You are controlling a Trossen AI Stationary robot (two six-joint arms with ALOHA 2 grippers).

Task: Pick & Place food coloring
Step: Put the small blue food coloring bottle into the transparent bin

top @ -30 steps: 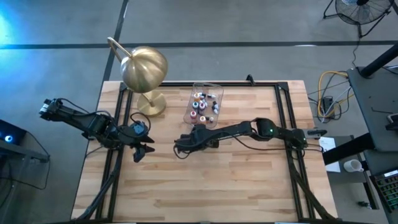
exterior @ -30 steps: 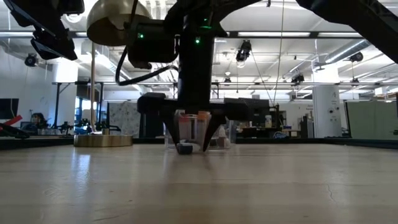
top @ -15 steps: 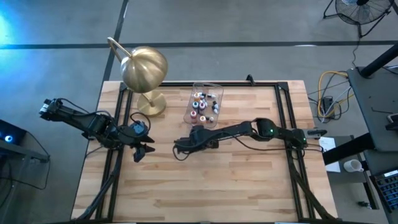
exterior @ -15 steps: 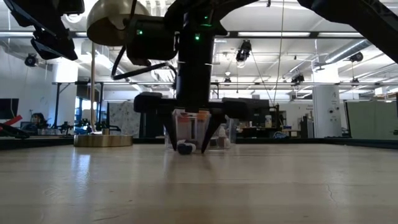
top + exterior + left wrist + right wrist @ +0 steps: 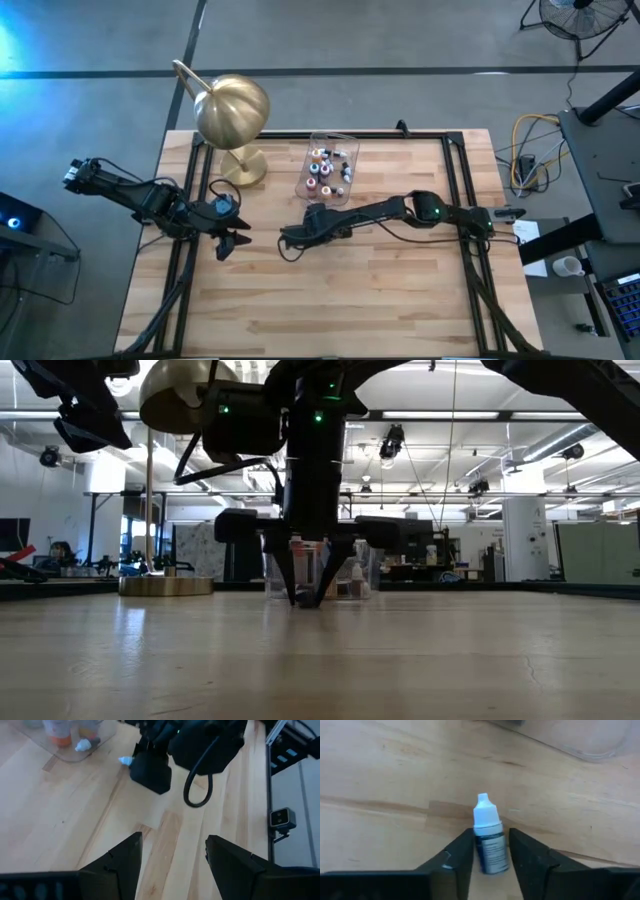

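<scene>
Right wrist view, bottle (image 5: 489, 840) lying flat between right pincer (image 5: 490, 851) fingers, cap outward

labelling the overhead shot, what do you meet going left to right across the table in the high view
left claw → brass dome lamp → right claw → clear tub of food coloring bottles

1. Lamp (image 5: 232, 120) at tabletop (image 5: 330, 290) back left.
2. Tub (image 5: 328, 167) right of it, holding food coloring bottles (image 5: 322, 170).
3. Just in front of tub: right gripper (image 5: 303, 226), one bottle (image 5: 488, 840) lying between its fingers.
4. Left gripper (image 5: 238, 240) near left edge.
</scene>
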